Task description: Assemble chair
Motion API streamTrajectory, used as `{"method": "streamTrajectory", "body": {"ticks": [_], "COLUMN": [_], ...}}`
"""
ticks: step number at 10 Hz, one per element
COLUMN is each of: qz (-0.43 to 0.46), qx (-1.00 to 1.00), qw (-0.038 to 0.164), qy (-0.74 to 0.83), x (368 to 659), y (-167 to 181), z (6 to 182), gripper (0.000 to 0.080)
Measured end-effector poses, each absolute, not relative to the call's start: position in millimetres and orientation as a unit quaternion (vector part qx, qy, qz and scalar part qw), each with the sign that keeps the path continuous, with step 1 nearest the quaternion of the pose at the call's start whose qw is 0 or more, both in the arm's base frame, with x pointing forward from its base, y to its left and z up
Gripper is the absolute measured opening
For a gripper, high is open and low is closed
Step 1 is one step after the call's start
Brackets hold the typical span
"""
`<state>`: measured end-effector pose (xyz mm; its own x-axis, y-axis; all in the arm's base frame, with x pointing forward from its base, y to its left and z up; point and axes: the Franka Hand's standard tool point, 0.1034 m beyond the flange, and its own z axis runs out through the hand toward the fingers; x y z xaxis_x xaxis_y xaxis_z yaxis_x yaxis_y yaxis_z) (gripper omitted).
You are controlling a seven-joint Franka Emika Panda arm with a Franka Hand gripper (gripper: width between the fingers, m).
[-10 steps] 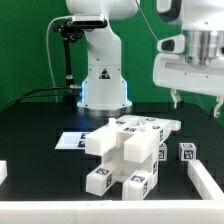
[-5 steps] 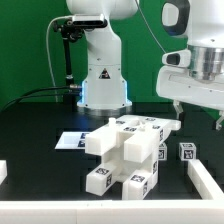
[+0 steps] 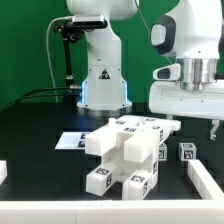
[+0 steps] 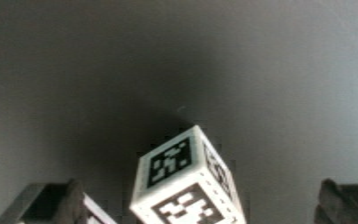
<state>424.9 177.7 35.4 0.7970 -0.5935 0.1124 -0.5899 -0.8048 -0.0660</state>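
Far toward the exterior view's left, well apart from the gripper, a white plastic piece (image 3: 3, 172) peeks in at the edge of the black table (image 3: 40, 188). Closer to the gripper, the marker board (image 3: 68, 140) lies flat on the table.

Next comes the big clump of white blocky plastic chair parts (image 3: 125, 150). They are joined together and have small black-and-white square tags on them. The clump sits on the table, near the gripper and lower than it, on the side toward the exterior view's left.

Then there is a small white plastic block (image 3: 186, 152) with square tags on it. It stands alone on the table, below the gripper and just beside the clump. The wrist view looks down on this block (image 4: 179, 178), which sits between the two finger tips in the picture but lower than them, not touching.

The white two-finger gripper (image 3: 195, 126) hangs in the air above the table. Its fingers (image 4: 55, 205) are spread wide apart and hold nothing.

Past the gripper, toward the exterior view's right, a long white plastic bar (image 3: 205, 180) lies on the table, lower than the gripper.
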Motion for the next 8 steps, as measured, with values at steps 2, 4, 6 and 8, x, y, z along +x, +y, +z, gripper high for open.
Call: {"method": "streamTrajectory", "body": {"ticks": [2,4,6,8], "qz": [-0.058,-0.058,-0.059,-0.061], "qx": [-0.947,-0.947,-0.945,-0.944], "qw": [0.008,0.006,0.007,0.009], "qy": [0.315,0.315,0.322,0.324], "x": [423.6,428.7,432.6,437.7], "y": [176.3,176.1,176.6,178.3], "z": [27.5,24.2,21.9,21.1], "gripper": [0.0649,0.0649,0.0649,0.0649]}}
